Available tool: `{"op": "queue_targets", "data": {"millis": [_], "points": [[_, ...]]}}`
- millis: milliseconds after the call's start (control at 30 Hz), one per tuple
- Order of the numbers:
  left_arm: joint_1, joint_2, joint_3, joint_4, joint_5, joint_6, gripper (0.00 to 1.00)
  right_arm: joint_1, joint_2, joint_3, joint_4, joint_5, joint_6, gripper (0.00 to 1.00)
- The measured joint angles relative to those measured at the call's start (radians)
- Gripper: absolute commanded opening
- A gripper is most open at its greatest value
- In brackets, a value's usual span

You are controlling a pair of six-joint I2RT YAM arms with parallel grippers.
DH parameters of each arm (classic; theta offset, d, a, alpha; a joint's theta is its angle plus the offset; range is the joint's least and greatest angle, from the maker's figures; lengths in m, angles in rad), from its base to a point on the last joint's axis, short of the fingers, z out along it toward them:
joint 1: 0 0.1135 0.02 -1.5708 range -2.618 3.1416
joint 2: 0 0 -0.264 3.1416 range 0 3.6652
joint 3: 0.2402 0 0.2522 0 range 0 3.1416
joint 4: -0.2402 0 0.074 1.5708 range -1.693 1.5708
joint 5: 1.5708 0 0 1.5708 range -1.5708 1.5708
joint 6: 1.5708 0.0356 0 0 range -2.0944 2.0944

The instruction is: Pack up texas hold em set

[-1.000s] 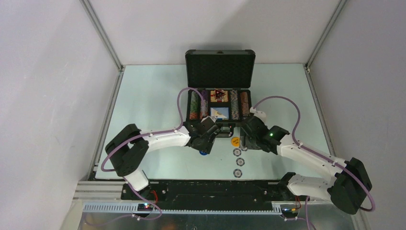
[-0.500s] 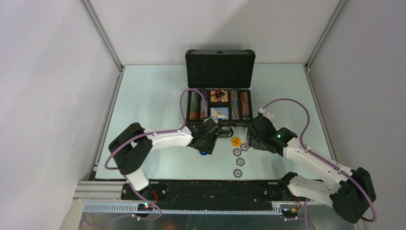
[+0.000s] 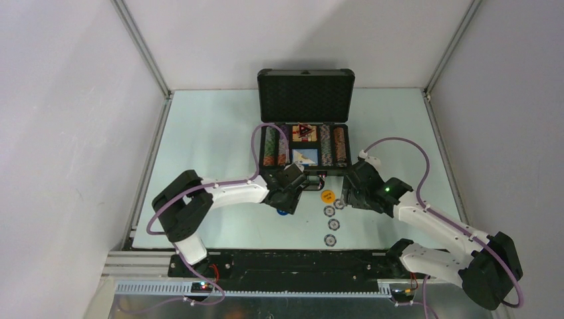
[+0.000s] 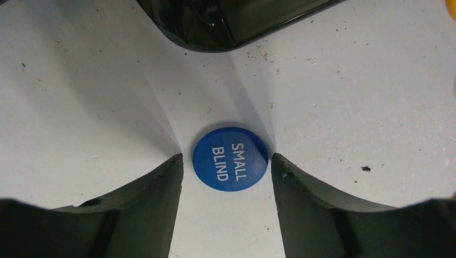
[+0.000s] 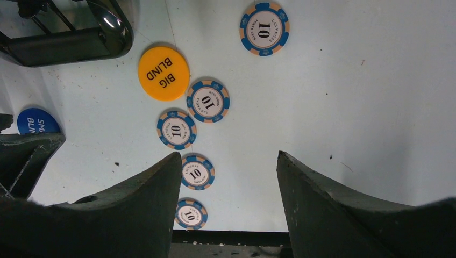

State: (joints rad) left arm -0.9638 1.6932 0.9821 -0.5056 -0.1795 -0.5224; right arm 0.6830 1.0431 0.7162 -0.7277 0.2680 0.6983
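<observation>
The dark grey briefcase [image 3: 306,136] stands open at mid table, with rows of striped chips, a card box and a dark triangular marker inside. My left gripper [image 3: 287,199] is open and low over the table. Its fingers [image 4: 156,188] flank the blue SMALL BLIND button [image 4: 230,159] without gripping it. My right gripper [image 3: 348,193] is open and empty [image 5: 228,153], above bare table to the right of the loose chips. The orange BIG BLIND button [image 5: 163,73] and several blue-and-tan "10" chips [image 5: 176,129] lie loose in front of the case.
The briefcase's black handle [image 4: 231,21] is just beyond the blue button. Its handle [image 5: 70,43] lies near the orange button. One chip [image 5: 264,28] sits apart from the others. The table's near edge [image 5: 242,236] is right behind my right fingers.
Over the last second my right gripper drew back to the right, away from the case's front. My left gripper shifted slightly over the blue button. Little moved in the last half second.
</observation>
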Motion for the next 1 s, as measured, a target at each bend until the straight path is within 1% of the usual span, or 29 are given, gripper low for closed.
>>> {"op": "queue_targets", "data": {"millis": [533, 833, 1000], "points": [[0.000, 0.014, 0.015, -0.002, -0.001, 0.007, 0.54, 0.000, 0.000, -0.016, 0.007, -0.008, -0.001, 0.69], [0.000, 0.013, 0.017, -0.006, -0.001, 0.008, 0.55, 0.000, 0.000, -0.016, 0.012, -0.008, 0.000, 0.69], [-0.001, 0.013, 0.043, -0.040, 0.000, 0.010, 0.55, 0.000, -0.005, -0.016, 0.012, -0.008, 0.000, 0.69]]}}
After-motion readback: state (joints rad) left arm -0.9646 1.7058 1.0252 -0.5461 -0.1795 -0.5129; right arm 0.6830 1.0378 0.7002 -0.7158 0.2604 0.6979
